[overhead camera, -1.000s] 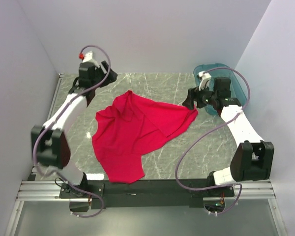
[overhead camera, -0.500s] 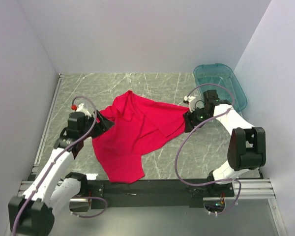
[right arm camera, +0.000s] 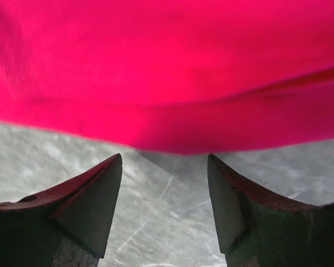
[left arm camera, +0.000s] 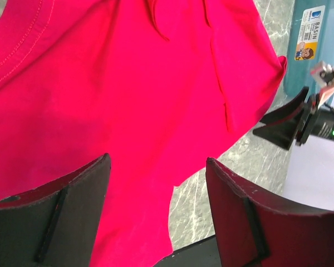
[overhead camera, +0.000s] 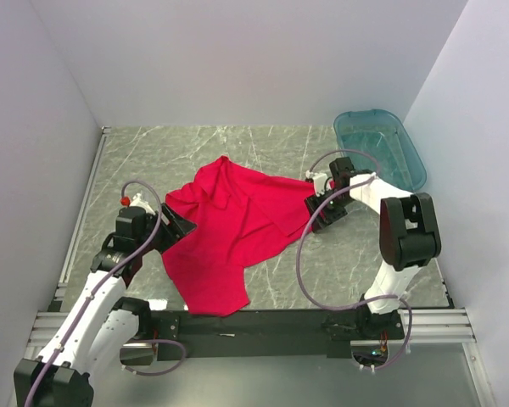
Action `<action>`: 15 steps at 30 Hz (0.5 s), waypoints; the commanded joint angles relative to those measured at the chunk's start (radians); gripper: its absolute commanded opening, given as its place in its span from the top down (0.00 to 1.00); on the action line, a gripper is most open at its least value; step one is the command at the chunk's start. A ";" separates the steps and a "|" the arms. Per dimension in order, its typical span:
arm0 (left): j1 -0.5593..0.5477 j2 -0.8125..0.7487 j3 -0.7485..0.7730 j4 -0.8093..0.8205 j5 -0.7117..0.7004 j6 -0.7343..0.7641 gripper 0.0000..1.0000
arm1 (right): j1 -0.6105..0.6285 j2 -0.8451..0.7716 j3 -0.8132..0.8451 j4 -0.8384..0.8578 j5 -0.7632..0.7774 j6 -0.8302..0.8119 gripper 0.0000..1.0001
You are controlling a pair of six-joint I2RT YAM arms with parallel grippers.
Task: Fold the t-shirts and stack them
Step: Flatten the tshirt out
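Top external: mid-bench (overhead camera: 271, 148) lies the t-shirt (overhead camera: 229, 229), plain red, rumpled and unfolded. Left end effector (overhead camera: 184, 229) sits at its left edge, right end effector (overhead camera: 318, 212) at its right corner — both spread, pinching nothing.

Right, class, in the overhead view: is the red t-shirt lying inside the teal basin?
No: the t-shirt lies crumpled on the table, while the basin sits apart at the far right.

A: Arm finish?
B: Left arm (overhead camera: 97, 292) and right arm (overhead camera: 405, 231) had white link shells, black joint housings.
A: Cabling, tips?
B: Purple-grey cable (overhead camera: 299, 254) looped along each; fingers (left arm camera: 61, 217) were dark wedges; red cap (overhead camera: 125, 201) topped the left wrist.
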 commanded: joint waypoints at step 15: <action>0.000 -0.075 0.004 -0.002 0.005 -0.004 0.26 | 0.056 0.031 0.237 -0.063 -0.050 0.131 1.00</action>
